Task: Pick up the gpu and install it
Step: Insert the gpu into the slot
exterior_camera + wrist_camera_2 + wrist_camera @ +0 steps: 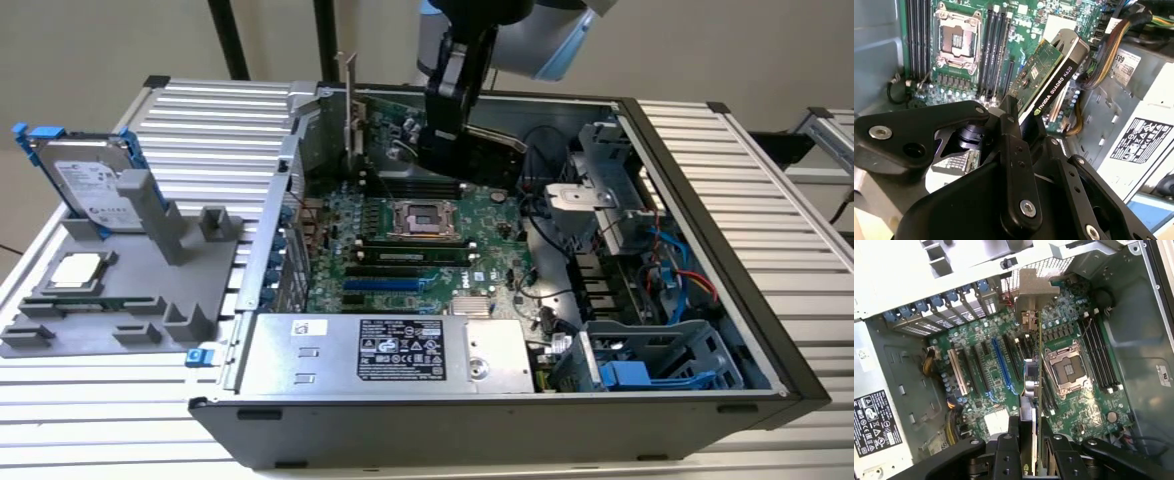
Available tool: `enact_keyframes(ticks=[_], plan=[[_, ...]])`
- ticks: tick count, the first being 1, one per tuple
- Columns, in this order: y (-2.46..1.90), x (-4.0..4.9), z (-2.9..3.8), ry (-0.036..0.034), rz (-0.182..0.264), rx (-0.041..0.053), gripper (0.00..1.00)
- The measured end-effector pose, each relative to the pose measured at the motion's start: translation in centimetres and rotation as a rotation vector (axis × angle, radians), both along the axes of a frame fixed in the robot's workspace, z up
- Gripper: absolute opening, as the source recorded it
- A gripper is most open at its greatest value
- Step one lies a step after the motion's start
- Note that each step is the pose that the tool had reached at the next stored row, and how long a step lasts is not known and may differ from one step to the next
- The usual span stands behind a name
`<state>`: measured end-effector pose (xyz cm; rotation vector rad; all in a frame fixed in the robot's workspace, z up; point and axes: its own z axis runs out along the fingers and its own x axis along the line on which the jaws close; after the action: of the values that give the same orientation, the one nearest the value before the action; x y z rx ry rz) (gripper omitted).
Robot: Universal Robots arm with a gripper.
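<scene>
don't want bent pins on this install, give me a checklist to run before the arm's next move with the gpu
1. Grip: gripper shut on the gpu: ok.
2. Gpu held inside the case above the motherboard, not yet seated: ok.
3. Long blue slot empty: ok.
4. Bracket at the end towards the case's rear wall: ok.
5. Gpu edge lined up over a slot: cannot tell.
6. Cable bundle clear of the gpu: cannot tell.
</scene>
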<state>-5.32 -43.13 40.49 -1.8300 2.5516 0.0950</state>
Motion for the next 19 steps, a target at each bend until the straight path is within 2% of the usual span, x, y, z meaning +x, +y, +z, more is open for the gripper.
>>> enact_keyframes(ticks=[19], plan=[[0.00,0.13,0.00,0.0000,0.239,0.0001,0.00]])
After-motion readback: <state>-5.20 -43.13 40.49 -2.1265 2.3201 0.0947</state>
